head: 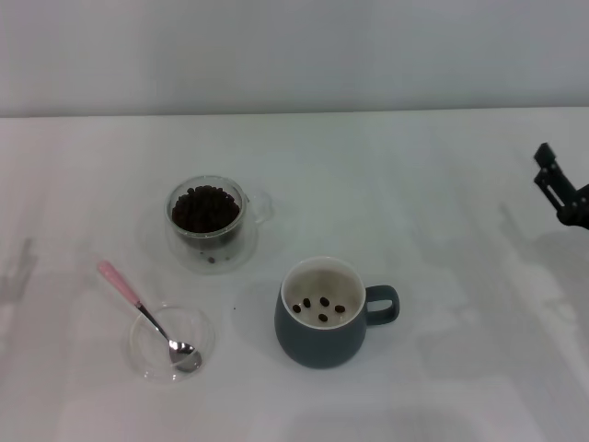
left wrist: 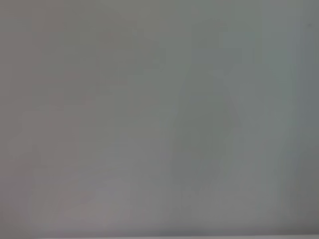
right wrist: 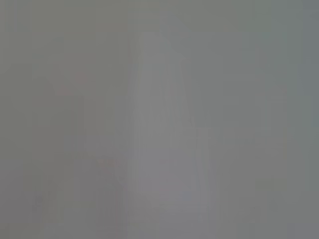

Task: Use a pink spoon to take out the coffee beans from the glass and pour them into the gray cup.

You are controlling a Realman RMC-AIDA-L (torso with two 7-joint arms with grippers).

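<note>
The pink spoon [head: 138, 308] lies with its metal bowl in a flat clear dish [head: 171, 343] at the front left, pink handle pointing back and left. The glass [head: 206, 210] stands on its clear saucer at centre left, full of coffee beans [head: 204, 207]. The gray cup [head: 322, 313] stands in front and to the right of it, handle to the right, with several beans [head: 319, 307] inside. My right gripper [head: 558, 189] shows at the far right edge, well away from all of them. My left gripper is out of view. Both wrist views show only blank grey.
Everything stands on a white table [head: 442, 276] with a pale wall behind it. One stray bean lies on the saucer [head: 213, 259] in front of the glass.
</note>
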